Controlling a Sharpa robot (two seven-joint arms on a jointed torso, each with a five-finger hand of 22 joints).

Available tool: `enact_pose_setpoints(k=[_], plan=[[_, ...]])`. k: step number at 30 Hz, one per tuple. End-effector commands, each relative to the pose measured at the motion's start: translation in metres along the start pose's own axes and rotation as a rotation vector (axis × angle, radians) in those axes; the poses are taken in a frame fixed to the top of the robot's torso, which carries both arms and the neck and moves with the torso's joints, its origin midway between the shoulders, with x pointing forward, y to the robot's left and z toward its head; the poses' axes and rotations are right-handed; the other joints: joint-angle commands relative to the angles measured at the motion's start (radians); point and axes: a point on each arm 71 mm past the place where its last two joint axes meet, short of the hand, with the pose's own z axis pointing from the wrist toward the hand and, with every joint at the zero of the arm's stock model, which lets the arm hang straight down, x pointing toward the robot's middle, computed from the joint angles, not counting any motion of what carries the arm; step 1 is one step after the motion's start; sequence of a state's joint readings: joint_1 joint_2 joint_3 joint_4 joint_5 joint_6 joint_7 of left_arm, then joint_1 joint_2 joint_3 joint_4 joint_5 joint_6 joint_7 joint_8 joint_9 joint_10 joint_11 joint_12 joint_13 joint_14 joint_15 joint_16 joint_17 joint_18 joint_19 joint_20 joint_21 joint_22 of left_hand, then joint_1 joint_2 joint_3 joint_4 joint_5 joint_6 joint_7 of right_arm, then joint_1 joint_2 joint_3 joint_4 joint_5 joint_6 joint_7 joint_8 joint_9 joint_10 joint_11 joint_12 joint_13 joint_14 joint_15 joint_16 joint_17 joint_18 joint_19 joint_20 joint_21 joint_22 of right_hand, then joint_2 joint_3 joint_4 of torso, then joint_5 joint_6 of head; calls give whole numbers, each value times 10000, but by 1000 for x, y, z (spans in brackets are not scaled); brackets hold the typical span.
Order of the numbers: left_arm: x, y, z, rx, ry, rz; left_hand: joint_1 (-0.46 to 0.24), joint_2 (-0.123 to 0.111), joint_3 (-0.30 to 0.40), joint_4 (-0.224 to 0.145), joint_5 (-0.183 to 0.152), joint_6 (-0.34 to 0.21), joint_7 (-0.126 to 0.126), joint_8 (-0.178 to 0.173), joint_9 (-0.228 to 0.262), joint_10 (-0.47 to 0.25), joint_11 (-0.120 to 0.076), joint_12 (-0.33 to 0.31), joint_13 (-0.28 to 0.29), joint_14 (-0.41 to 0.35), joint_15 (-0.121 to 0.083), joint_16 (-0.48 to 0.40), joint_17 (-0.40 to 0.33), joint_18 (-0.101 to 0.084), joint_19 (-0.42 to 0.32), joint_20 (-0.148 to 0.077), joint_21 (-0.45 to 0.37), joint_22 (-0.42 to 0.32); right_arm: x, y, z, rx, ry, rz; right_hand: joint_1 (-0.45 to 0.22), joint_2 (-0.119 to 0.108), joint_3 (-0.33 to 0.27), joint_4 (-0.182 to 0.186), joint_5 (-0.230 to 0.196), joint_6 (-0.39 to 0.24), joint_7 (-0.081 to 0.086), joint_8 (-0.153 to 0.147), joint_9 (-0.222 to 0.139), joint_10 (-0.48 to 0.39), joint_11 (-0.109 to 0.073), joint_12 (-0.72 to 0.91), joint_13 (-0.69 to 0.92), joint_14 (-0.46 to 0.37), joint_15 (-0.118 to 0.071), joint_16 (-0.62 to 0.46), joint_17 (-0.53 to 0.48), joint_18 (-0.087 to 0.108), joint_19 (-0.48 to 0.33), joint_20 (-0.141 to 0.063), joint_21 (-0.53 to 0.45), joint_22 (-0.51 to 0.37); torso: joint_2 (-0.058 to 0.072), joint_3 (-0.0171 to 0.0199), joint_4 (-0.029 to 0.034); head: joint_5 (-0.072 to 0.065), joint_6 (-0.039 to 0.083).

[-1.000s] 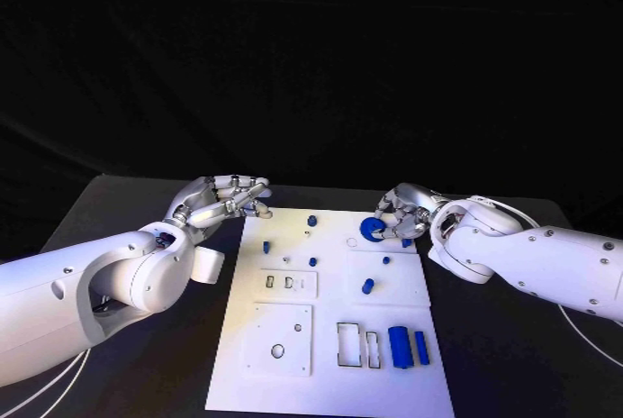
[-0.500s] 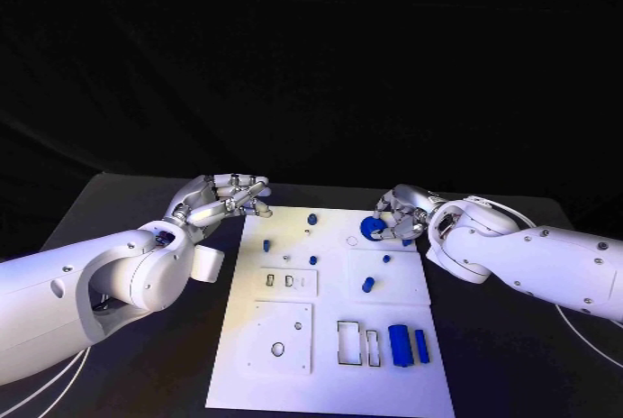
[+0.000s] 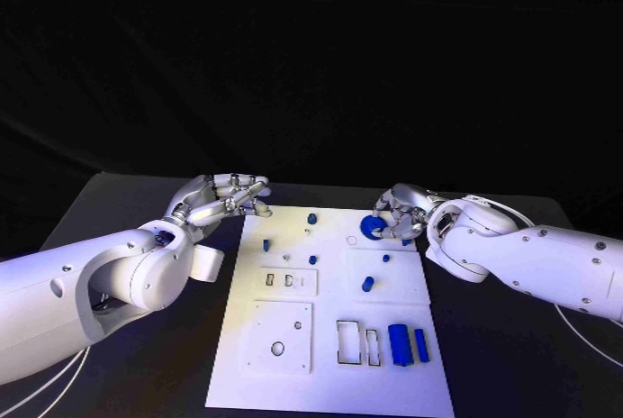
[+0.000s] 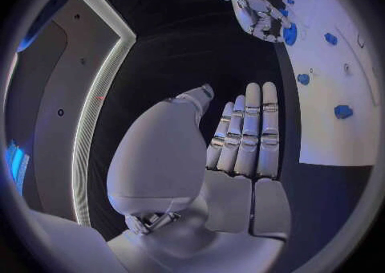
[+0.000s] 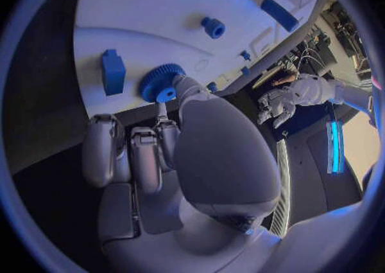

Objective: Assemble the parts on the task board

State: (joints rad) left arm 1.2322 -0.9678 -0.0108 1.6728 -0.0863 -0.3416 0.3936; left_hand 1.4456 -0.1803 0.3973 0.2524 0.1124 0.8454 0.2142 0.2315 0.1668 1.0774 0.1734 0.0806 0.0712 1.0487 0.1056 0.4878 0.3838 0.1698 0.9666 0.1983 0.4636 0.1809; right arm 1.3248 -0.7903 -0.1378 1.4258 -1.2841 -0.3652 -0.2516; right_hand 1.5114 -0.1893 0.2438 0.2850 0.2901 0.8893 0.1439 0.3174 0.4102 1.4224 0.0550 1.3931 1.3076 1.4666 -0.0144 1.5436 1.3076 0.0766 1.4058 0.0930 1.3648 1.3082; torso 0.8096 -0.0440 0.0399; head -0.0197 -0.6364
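Observation:
The white task board (image 3: pixel 288 326) lies in the middle of the table. Near its far right edge my right hand (image 3: pixel 405 211) pinches a blue toothed gear (image 3: pixel 374 226) just over the board; the right wrist view shows fingertips (image 5: pixel 165 95) on the gear (image 5: pixel 156 80). My left hand (image 3: pixel 223 197) hovers beside the board's far left corner, holding nothing, its fingers (image 4: pixel 249 132) stretched out side by side. Small blue parts (image 3: pixel 313 220) stand on the far half of the board. Two blue bars (image 3: pixel 408 346) lie at the near right. The left wrist view also shows the right hand (image 4: pixel 260 19) and gear (image 4: pixel 289 33).
A blue block (image 5: pixel 113 71) sits on the board close to the gear, with a small blue peg (image 5: pixel 212 27) further off. Rectangular slots (image 3: pixel 349 343) and a round hole (image 3: pixel 278 349) lie in the board's near half. Dark table surface (image 3: pixel 156 373) flanks the board.
My right hand and the gear have shifted very slightly towards the far side of the board. The left hand has stayed where it was.

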Motion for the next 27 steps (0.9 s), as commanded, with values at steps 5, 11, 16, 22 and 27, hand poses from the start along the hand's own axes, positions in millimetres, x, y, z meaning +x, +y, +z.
enact_pose_setpoints(k=[5,11,16,22,27], plan=[[2,-1,1,37,193,-58,-57,27,-38,-34,-22,-78,304,-40,16,-51,4,-66,12,-91,11,68,8,82,-80,14,36,1,0,6,-3,-544,-539,-360,-209,-309,1539,-202,-140,560,-135,-65,-94,178,-86,144,876,907,-60,69,2034,-147,89,-56,120,334,-6,5,5,-6,24],[2,0,1,36,193,-58,-57,27,-38,-34,-22,-78,304,-40,16,-51,4,-66,12,-91,11,68,8,82,-80,14,36,1,-3,18,-8,-1285,-1234,-613,-487,-464,1989,-376,-166,706,-175,-59,-97,286,-112,248,995,930,-91,103,2129,-191,208,-79,263,526,-15,10,-2,-16,75],[2,0,1,33,193,-58,-57,27,-38,-34,-22,-78,304,-40,16,-51,4,-66,12,-91,11,68,8,82,-80,14,36,1,-4,35,-15,-2000,-1741,-996,-621,-544,2101,-440,-177,753,-188,-56,-94,327,-123,289,1040,938,-100,115,2163,-217,279,-88,349,634,-22,3,-9,-18,124],[3,0,2,33,224,-71,-54,40,-36,-39,-21,-84,308,-43,19,-58,6,-67,14,-111,14,84,22,84,-94,19,40,2,1,65,-21,-2946,-1950,-1480,-716,-594,2164,-473,-181,771,-193,-63,-95,344,-129,301,1056,943,-106,122,2182,-235,327,-93,407,705,-15,0,8,-40,183],[4,0,3,38,254,-84,-54,40,-36,-39,-21,-84,308,-43,19,-58,6,-67,14,-111,14,84,22,84,-94,19,40,2,10,91,-20,-3655,-2055,-1695,-747,-593,2194,-481,-179,773,-194,-68,-97,351,-130,307,1064,945,-107,125,2192,-237,333,-95,413,715,2,-4,15,-37,196]])
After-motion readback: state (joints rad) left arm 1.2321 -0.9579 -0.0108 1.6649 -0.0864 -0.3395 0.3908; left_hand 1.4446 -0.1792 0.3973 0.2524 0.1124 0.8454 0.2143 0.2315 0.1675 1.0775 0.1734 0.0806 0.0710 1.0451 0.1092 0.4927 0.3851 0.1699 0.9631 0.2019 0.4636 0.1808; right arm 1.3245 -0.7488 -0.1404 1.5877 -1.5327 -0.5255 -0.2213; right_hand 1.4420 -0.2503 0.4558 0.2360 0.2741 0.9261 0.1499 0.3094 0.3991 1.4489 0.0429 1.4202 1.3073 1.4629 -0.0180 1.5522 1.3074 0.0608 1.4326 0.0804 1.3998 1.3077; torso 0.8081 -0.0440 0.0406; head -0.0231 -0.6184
